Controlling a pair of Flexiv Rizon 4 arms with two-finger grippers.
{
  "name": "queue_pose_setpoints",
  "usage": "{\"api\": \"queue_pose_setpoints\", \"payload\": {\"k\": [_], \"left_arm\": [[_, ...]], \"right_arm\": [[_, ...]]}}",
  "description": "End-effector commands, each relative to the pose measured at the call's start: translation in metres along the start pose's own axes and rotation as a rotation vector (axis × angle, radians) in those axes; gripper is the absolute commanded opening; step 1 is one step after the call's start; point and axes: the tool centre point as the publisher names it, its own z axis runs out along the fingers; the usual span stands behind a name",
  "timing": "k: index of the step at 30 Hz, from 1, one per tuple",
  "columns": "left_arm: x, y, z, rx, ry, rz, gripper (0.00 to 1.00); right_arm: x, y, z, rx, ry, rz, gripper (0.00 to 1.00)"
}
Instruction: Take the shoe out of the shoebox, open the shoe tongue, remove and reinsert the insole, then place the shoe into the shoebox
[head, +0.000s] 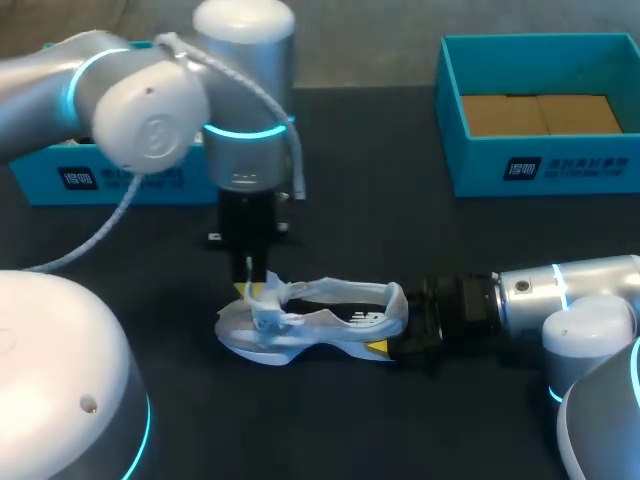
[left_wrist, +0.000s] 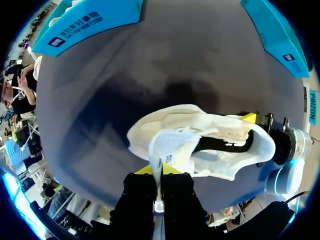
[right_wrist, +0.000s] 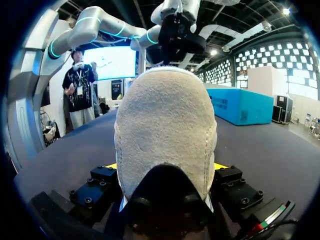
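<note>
So the white shoe (head: 310, 320) is out of the box and sits on the dark table (head: 400, 230), lower middle of the head view. Its heel points to the right of the frame and its toe to the left.

My left arm comes in from the upper left and points straight down. Its left claw (head: 250, 285) is right over the front end of the shoe. In the left wrist view, that claw (left_wrist: 159, 170) is clenched tight on the tongue (left_wrist: 172, 150), with the thin white flap pinched between the yellow tips and pulled up away from the dark opening.

The right claw (head: 400, 335) comes in low from the right side and is grasping the shoe by the heel. In the right wrist view the suede heel (right_wrist: 165, 130) fills the gap, with a yellow tip pressed against each side.

The teal shoebox (head: 540, 160) sits at the upper right, well apart from the shoe, brown inside. Another teal box piece (head: 40, 175) is at the upper left, partly hidden behind the left arm.
</note>
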Motion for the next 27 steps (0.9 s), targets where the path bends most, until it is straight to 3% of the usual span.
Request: {"api": "queue_pose_setpoints", "payload": {"k": [1,15,17,20,22,23,25,27], "left_arm": [[-0.025,-0.005,0.01,-0.01,0.458,0.002,0.0],[-0.041,-0.007,0.044,-0.051,0.519,0.05,0.0],[-0.042,-0.006,0.045,-0.05,0.518,0.056,0.15],[-0.046,-0.003,0.043,-0.04,0.51,0.069,0.28],[-0.049,0.0,0.041,-0.028,0.497,0.082,0.44],[-0.052,0.003,0.039,-0.02,0.495,0.093,0.75],[-0.057,0.007,0.033,-0.001,0.483,0.107,1.0],[-0.061,0.013,0.025,0.028,0.476,0.128,1.0]], "right_arm": [[0.001,0.0,0.002,0.004,-0.001,0.001,0.0],[0.001,0.0,0.002,0.004,-0.001,0.001,0.0],[0.001,0.0,0.002,0.004,-0.001,0.001,0.0],[0.001,0.0,0.002,0.004,-0.001,0.001,0.0],[0.001,0.0,0.002,0.004,-0.001,0.001,0.0],[0.001,0.0,0.002,0.004,-0.001,0.001,0.0],[0.001,0.0,0.002,0.004,-0.001,0.001,0.0],[0.001,0.0,0.002,0.004,-0.001,0.001,0.0]]}}
